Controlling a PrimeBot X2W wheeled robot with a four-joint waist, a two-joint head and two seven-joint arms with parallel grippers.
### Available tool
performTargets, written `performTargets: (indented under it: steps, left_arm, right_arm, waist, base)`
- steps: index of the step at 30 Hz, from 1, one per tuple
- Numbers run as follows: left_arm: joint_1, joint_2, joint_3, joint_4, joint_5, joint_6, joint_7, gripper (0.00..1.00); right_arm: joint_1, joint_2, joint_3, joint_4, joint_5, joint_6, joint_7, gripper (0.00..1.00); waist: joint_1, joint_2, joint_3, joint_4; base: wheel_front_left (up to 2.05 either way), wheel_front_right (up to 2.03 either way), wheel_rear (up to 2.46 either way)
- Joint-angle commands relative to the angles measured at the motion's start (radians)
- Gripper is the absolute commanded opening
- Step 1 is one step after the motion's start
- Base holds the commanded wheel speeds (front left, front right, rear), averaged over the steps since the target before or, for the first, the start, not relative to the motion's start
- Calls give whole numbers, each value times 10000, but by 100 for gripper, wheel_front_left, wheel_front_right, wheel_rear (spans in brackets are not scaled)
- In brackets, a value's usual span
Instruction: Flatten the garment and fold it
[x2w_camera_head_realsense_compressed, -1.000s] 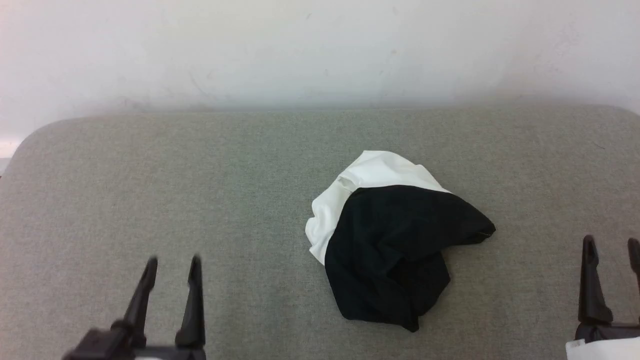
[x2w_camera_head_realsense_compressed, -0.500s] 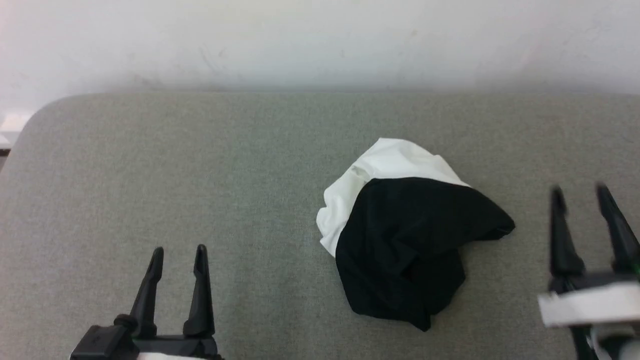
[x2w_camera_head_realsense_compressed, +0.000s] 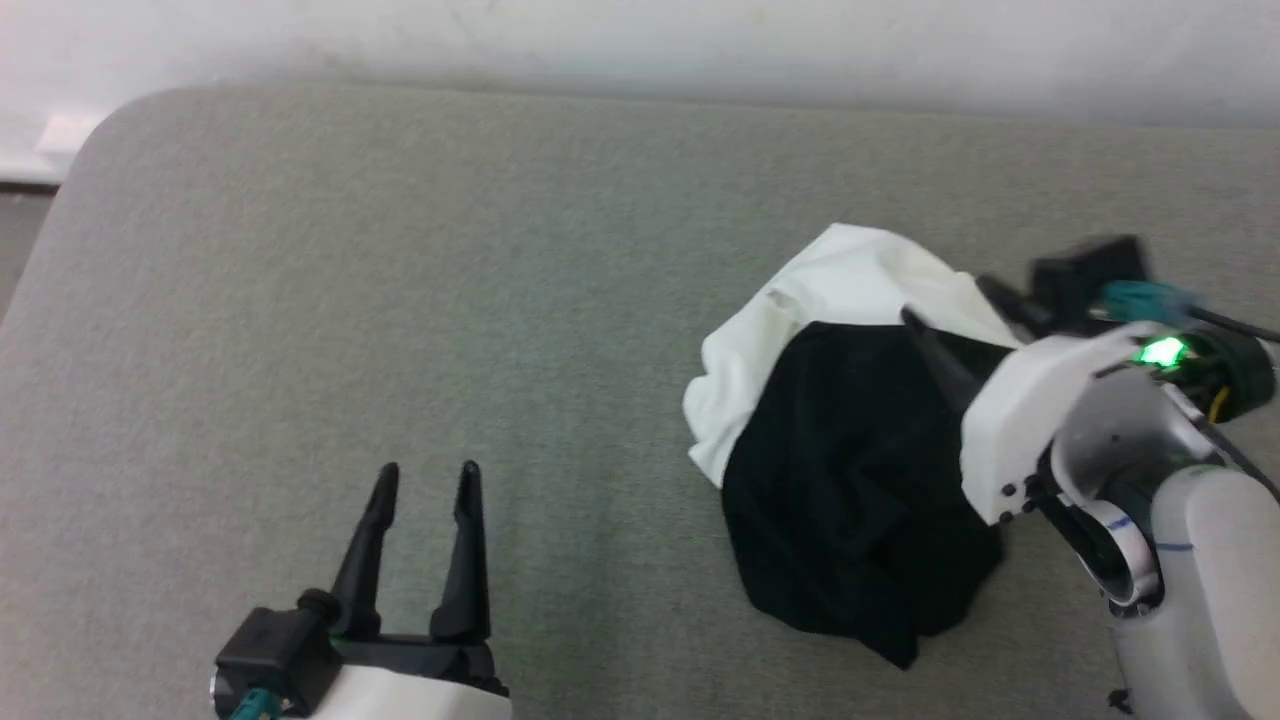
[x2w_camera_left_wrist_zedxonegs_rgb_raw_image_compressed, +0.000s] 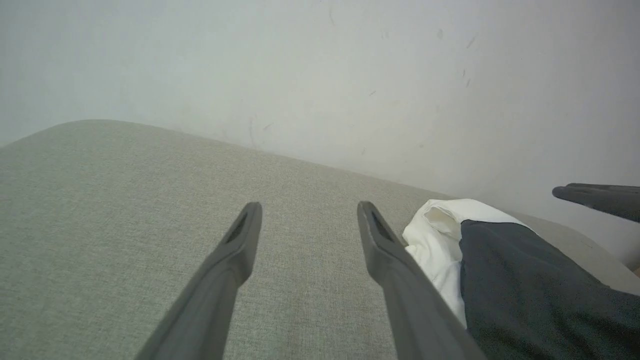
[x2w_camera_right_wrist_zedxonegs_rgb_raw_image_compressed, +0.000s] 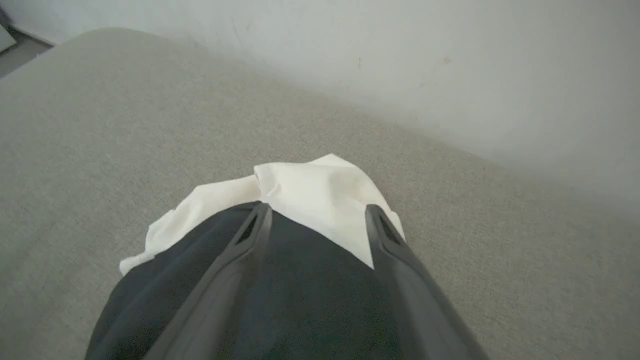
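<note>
Item under inspection: the garment (x2w_camera_head_realsense_compressed: 850, 470), lying in a crumpled heap on a grey fabric-covered surface (x2w_camera_head_realsense_compressed: 400, 250), right of centre in the head view. It is neither flattened nor folded. The black part lies uppermost and nearest the robot, and the white part shows along the far and left edges of the heap. A pale wall (x2w_camera_head_realsense_compressed: 700, 40) runs behind the far edge of the surface.

Left gripper (x2w_camera_head_realsense_compressed: 429, 467): low in the head view, over bare surface, well apart from the garment and to its left. Fingers stand apart with nothing between them. In the left wrist view the white edge of the heap lies just beyond the gripper's right-hand finger (contact is not shown).

Right gripper (x2w_camera_head_realsense_compressed: 945, 297): reaches in from the right, over the far right side of the heap, fingers pointing left and away from the robot. A green light (x2w_camera_head_realsense_compressed: 1160, 352) glows on its wrist. In the right wrist view its fingers (x2w_camera_right_wrist_zedxonegs_rgb_raw_image_compressed: 250, 235) are spread wide above the black cloth, tips at the line where black meets white. No cloth is pinched between them. Whether the tips touch the fabric cannot be determined.
</note>
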Motion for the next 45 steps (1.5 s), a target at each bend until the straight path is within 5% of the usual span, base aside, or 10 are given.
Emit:
performTargets:
  steps: [1,9,10,12,14,22,32,34,35,45]
  left_arm:
    - [-199,-129,-29,163,131,-170,-47,100]
    - [-522,-554,-30,646,295,-641,-47,100]
    - [-545,-593,-16,691,309,-680,-47,100]
    - [-566,-657,20,776,341,-745,-47,100]
    - [-567,-687,45,816,352,-771,-47,100]
    - [-410,-765,265,1095,481,-894,-47,100]
    - [98,-514,592,882,498,-743,-16,100]
    - [148,-463,620,801,489,-724,2,100]
    - [162,-451,622,770,486,-714,8,100]
    - [110,-427,500,676,469,-692,43,100]
  right_arm:
    - [-298,-305,352,314,184,-7,603,100]
    - [-715,-1119,1285,1508,675,-7,2625,100]
    - [-734,-1142,1325,1551,670,-7,2699,80]
    - [-760,-1122,1288,1584,632,-7,2696,2]
    - [-778,-1124,1303,1573,608,-7,2681,0]
    - [-1226,-787,990,1110,840,-7,1614,0]
    - [-666,-705,-1039,-388,788,-7,693,2]
    - [-193,-667,-1408,-830,784,-7,462,50]
    - [52,-553,-1628,-1015,792,-7,300,100]
    - [1181,153,-1607,-1534,716,-7,-566,100]
  waist:
    - [-1,0,482,598]
    - [-1,0,796,1230]
    - [-1,0,803,1262]
    - [-1,0,804,1296]
    - [-1,0,799,1296]
    - [-1,0,213,816]
    - [-1,0,-662,-137]
    - [-1,0,-669,-211]
    - [-1,0,-669,-234]
    - [-1,0,-581,-128]
  base:
    - [0,0,0]
    - [0,0,0]
    - [0,0,0]
    - [0,0,0]
    - [0,0,0]
    - [0,0,0]
    - [0,0,0]
    - [0,0,0]
    - [0,0,0]
    - [0,0,0]
